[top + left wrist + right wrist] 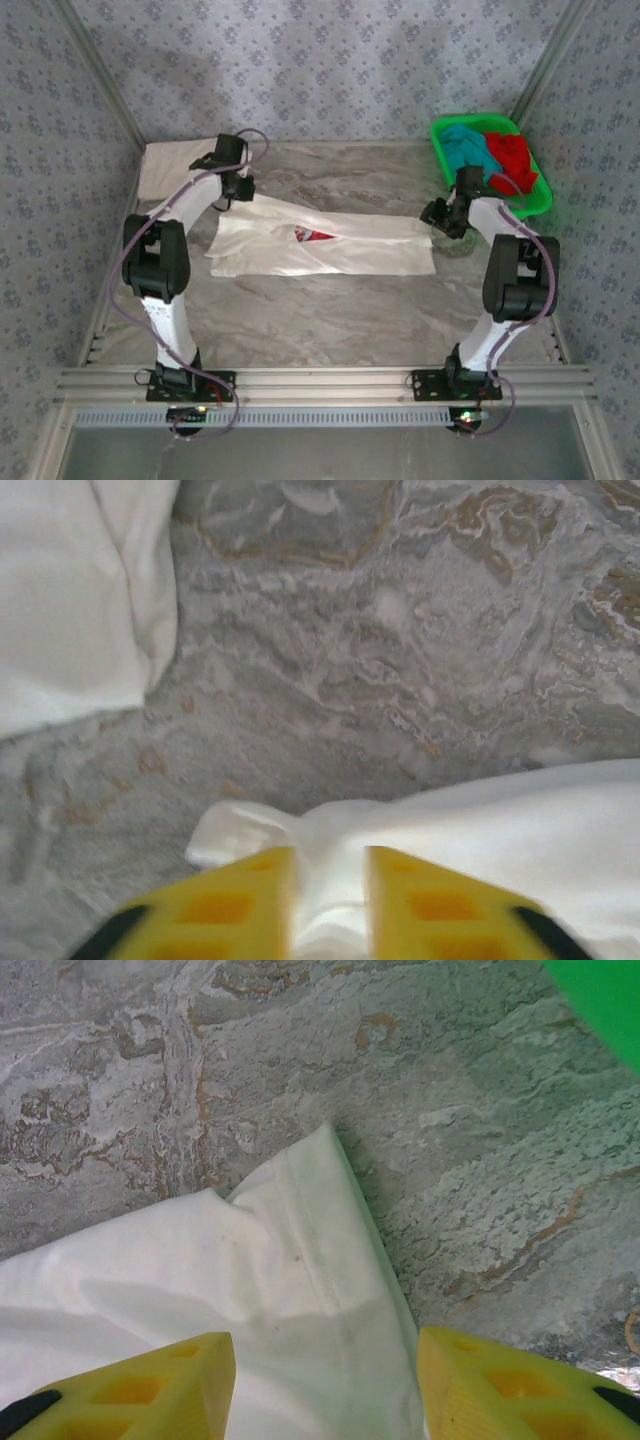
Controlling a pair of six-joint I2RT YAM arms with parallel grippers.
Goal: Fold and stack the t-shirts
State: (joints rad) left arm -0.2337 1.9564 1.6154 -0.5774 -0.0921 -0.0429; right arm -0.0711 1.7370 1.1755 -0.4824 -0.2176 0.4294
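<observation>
Printed tee: you have the white t-shirt (330, 245) lying as a long, flat band on the marble table (330, 320), just left of the green basket (532, 206). A red scrap of print shows at its middle fold.
Left gripper (330, 865): at the shirt end farthest from the basket. Its fingers are drawn close together, open a little above the white cloth, holding nothing.
Right gripper (325, 1360): at the shirt corner nearest the basket. Its fingers are spread wide with the hemmed corner lying loose between them, nothing gripped.
Basket load: teal tee (465, 148) and red tee (510, 155) heaped inside, the teal one on the left.
Second white tee (170, 165): at the far left of the table, well apart from the basket.
</observation>
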